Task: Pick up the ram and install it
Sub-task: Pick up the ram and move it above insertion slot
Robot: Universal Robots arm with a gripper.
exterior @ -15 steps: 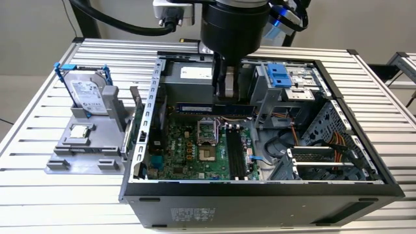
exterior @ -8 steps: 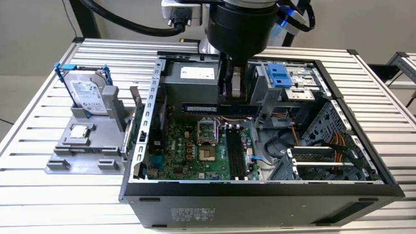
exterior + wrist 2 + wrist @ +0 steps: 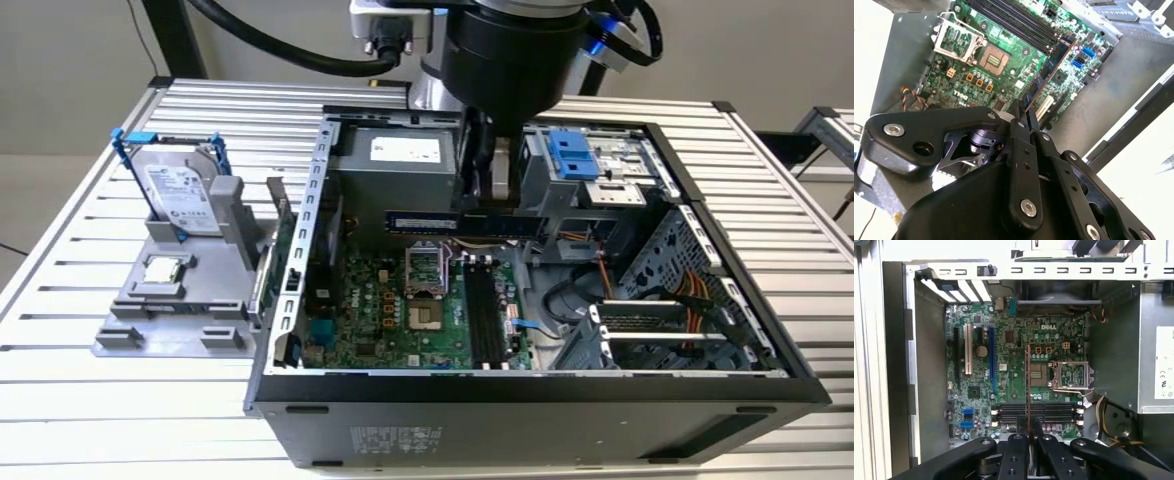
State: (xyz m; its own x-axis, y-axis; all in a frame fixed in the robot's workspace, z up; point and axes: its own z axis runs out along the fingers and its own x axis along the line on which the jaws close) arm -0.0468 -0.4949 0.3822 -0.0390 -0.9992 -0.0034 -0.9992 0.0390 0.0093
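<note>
My gripper [image 3: 489, 205] is shut on the ram [image 3: 461, 223], a long blue stick held level by its top edge above the motherboard [image 3: 387, 310] in the open computer case. It hangs over the far end of the long black slots [image 3: 485, 318], apart from them. In the first wrist view the ram shows edge-on as a thin strip [image 3: 1028, 385] [image 3: 1051, 72] reaching out from between the black fingers [image 3: 1016, 450] [image 3: 1019, 125]. In the first wrist view it crosses the black slots [image 3: 1054, 412] beside the processor socket [image 3: 1070, 375].
The case wall [image 3: 310, 200] and the grey power supply [image 3: 398, 165] stand close around the gripper, with a light-blue drive-bay latch [image 3: 574, 152] and orange cables [image 3: 697, 300] on the exterior view's right. Outside the case, a grey stand [image 3: 174, 300] holds a hard drive [image 3: 178, 192].
</note>
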